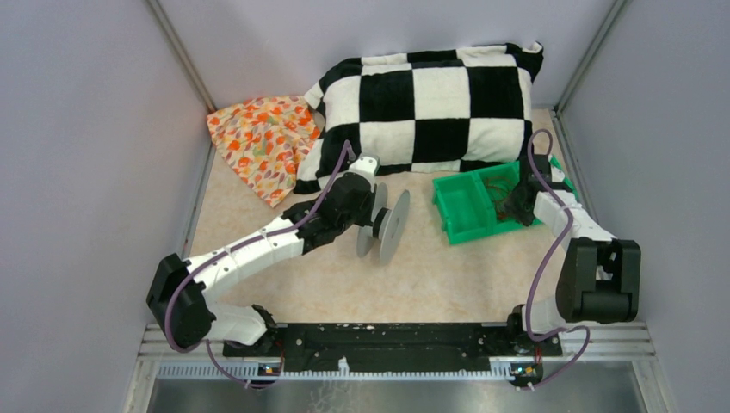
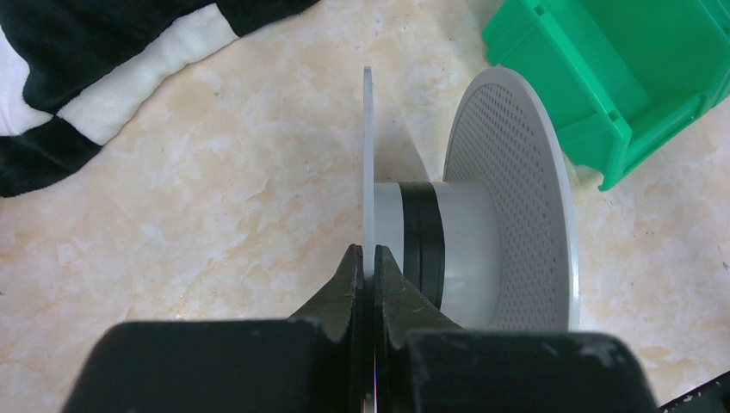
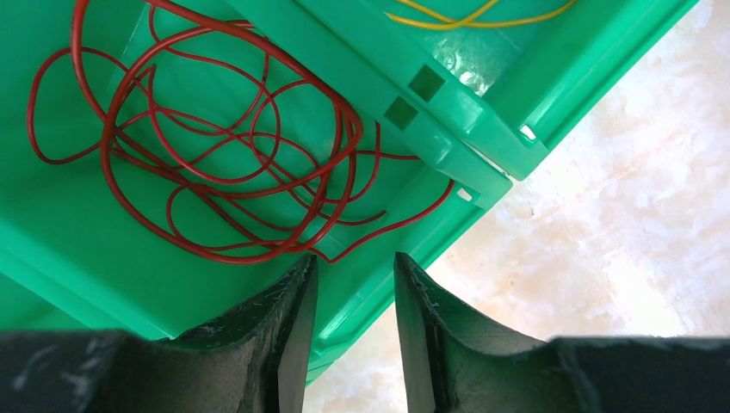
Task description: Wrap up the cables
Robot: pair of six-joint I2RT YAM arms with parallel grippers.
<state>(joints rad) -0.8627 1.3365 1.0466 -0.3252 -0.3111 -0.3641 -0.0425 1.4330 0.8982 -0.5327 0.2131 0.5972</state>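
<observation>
A grey spool [image 1: 392, 225] stands on edge mid-table, with a perforated far flange [image 2: 508, 198] and a black band round its core [image 2: 422, 241]. My left gripper [image 2: 368, 256] is shut on the thin near flange [image 2: 368, 146], seen in the top view at the spool's left side [image 1: 372, 205]. The cables, a tangle of thin red wire [image 3: 224, 138], lie inside a green bin [image 3: 69, 241]. Yellow cables [image 3: 465, 19] lie in the adjoining compartment. My right gripper [image 3: 355, 262] hovers open over the bin's corner [image 1: 510, 202]. A red loop ends just ahead of its fingertips, and nothing is clamped.
The green bin [image 1: 465, 211] sits at the right, close to the right wall. A black-and-white checkered pillow [image 1: 430, 99] lies along the back, and an orange patterned cloth [image 1: 262, 142] at the back left. Grey walls close in both sides.
</observation>
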